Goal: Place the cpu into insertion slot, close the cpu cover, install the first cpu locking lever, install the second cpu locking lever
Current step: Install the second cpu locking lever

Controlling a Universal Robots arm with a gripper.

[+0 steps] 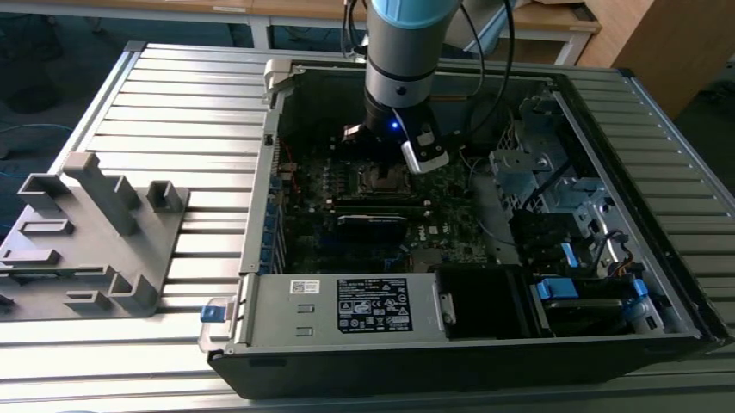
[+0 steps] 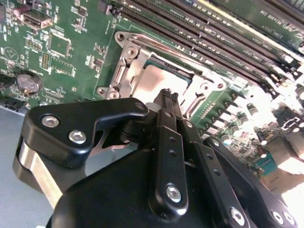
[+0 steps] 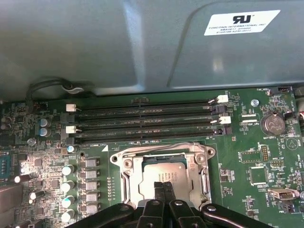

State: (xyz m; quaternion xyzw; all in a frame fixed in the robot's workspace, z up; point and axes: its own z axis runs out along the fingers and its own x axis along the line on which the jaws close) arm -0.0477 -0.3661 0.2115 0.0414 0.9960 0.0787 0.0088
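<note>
The cpu [image 3: 164, 172] seated in the insertion slot [image 3: 127, 176], pincer [image 3: 164, 186] above it.
In both wrist views the grey chip lies flat inside the silvery socket frame on the green motherboard [image 3: 247, 156]. The pincer fingertips are pressed together, clenched on nothing, at the chip's 6 o'clock edge. The memory slots [image 3: 142, 121] run at 12 o'clock.

Grey cpu [image 3: 164, 175] lies flat in the insertion slot [image 3: 124, 164], cpu cover [image 3: 205, 178] down.
</note>
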